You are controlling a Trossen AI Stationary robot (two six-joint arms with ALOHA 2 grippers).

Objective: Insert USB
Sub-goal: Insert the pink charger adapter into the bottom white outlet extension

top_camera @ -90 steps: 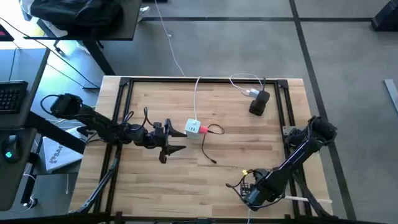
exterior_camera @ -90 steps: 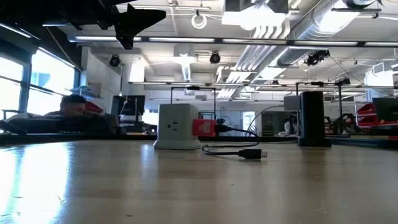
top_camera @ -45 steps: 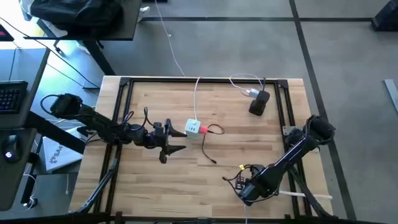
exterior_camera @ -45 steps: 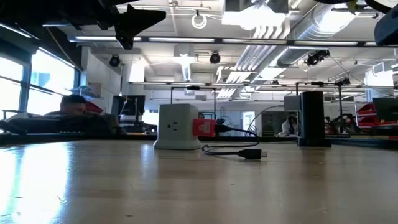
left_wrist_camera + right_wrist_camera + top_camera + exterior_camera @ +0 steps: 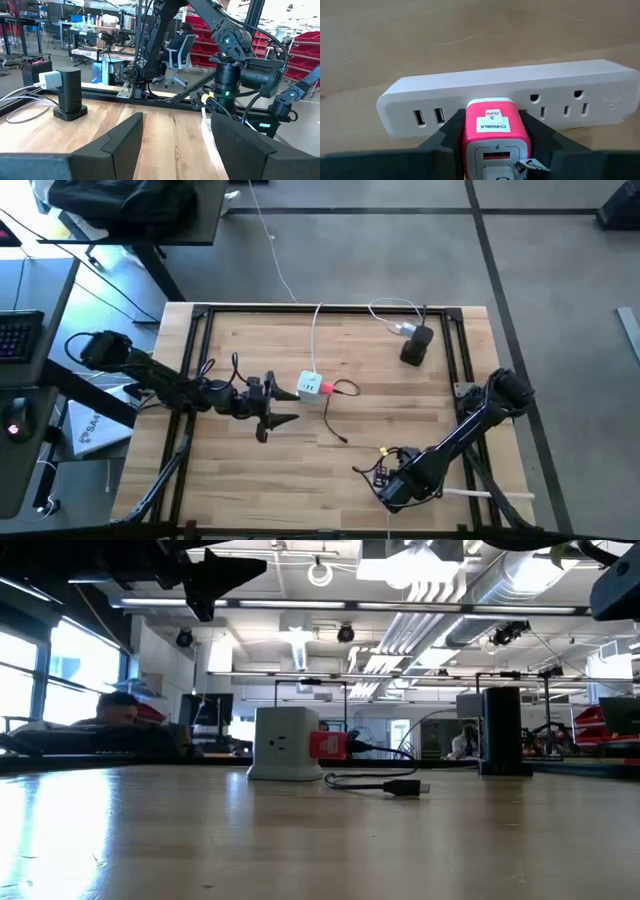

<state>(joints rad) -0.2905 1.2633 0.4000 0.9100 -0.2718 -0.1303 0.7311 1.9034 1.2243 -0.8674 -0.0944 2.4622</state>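
1. USB (image 5: pixel 326 388): red-pink plug touching white charger cube (image 5: pixel 311 383), mid-table, probably already seated.
2. Left gripper (image 5: pixel 287 405): just beside cube, spread wide, empty, probably to leave the plug undisturbed.
3. Right gripper (image 5: pixel 392 488): well apart, gripping a red-pink USB charger at a white power strip near front edge.

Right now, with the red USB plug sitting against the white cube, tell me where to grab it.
Probably grip the red USB plug across its two free side faces, coming down from above: one end meets the white cube, the black cable leaves the other.
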